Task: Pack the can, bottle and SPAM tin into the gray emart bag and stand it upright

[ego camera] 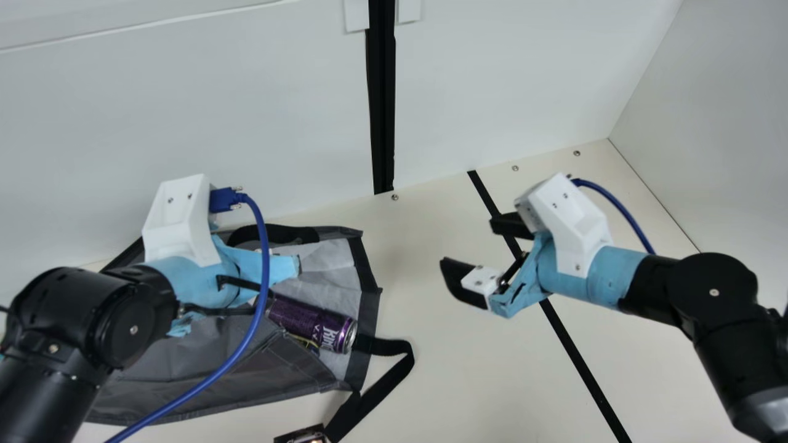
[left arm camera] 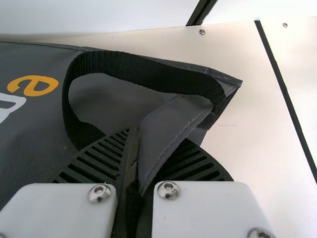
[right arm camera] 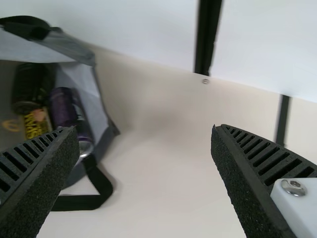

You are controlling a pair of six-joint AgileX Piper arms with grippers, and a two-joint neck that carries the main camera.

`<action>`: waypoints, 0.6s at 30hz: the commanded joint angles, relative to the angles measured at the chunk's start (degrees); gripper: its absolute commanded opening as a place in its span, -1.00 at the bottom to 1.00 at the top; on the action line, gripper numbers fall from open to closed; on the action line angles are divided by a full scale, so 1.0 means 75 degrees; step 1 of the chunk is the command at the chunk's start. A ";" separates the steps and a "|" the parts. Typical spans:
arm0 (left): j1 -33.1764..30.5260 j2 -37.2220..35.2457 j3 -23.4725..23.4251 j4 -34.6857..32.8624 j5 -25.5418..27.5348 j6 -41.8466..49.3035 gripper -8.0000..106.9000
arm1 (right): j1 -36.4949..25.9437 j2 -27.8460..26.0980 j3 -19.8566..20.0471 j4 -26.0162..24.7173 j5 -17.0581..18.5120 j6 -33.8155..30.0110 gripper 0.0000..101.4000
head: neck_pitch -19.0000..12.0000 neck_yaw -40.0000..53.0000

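The gray bag (ego camera: 246, 369) lies on its side at the left, its mouth toward the table's middle. My left gripper (ego camera: 240, 277) is over it; in the left wrist view my left gripper (left arm camera: 136, 166) is shut on a fold of the bag's edge (left arm camera: 173, 126) beside a black handle. A purple can (ego camera: 314, 326) lies in the mouth. The right wrist view shows the purple can (right arm camera: 63, 109), a yellow-marked item (right arm camera: 36, 124) and a dark rounded item (right arm camera: 29, 87) inside. My right gripper (ego camera: 469, 246) stands open over bare table, away from the bag; my right gripper (right arm camera: 146, 136) holds nothing.
A black strap (ego camera: 394, 369) trails from the bag's mouth toward a dark printed item (ego camera: 303, 435) at the main view's bottom edge. White walls (ego camera: 492, 74) stand behind and at the right. Bare table (ego camera: 425, 307) lies between the bag and the right arm.
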 commanded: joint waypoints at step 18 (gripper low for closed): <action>0.0000 0.0000 0.0000 0.0000 0.0000 0.0000 -1.00 | -0.1114 -0.0756 -0.0227 -0.1828 -0.0440 0.1525 0.87 | -0.0185 -0.0007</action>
